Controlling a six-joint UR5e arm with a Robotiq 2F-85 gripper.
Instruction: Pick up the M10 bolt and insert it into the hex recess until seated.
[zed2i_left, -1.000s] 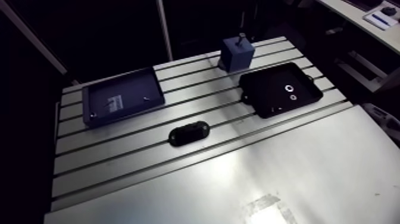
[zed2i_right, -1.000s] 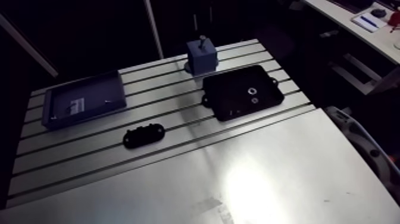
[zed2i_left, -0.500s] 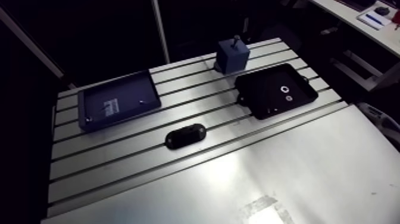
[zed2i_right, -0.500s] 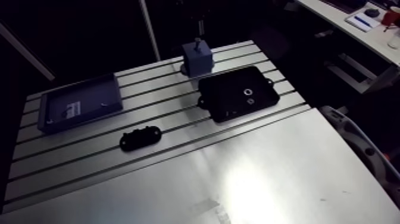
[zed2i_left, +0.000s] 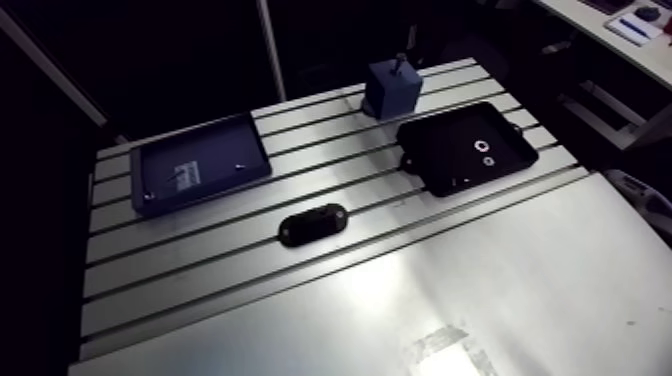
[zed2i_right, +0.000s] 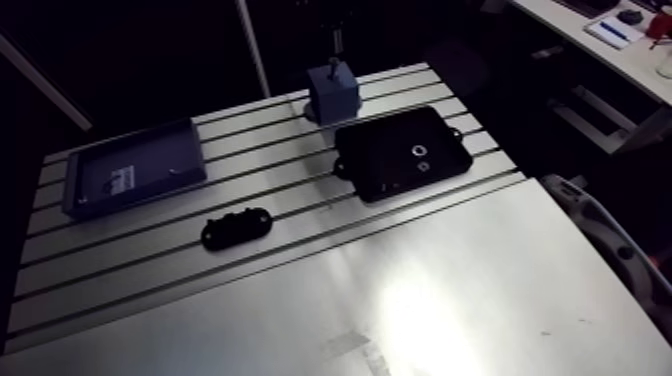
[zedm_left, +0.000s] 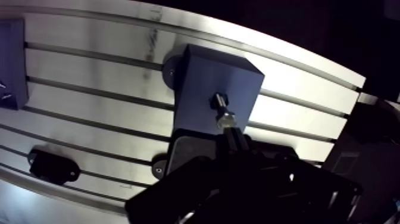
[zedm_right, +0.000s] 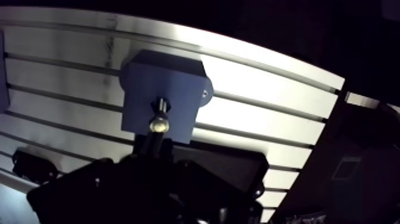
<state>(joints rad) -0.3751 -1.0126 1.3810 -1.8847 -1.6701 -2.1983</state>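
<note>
**Robot gripper poised over a bolt standing in a blue block**

The gripper hangs directly above the bolt, very close to its upper end. It is too dark for me to tell whether it is open or closed, or whether it has hold of the bolt. The bolt stands upright in the top face of a blue block. The block sits near the far edge of the slotted metal table. Just beside the block lies a black tray with two small pale rings in it. Well apart, mid-table, lies a black oval part. Beyond that is a shallow blue tray with a pale label inside.
</note>
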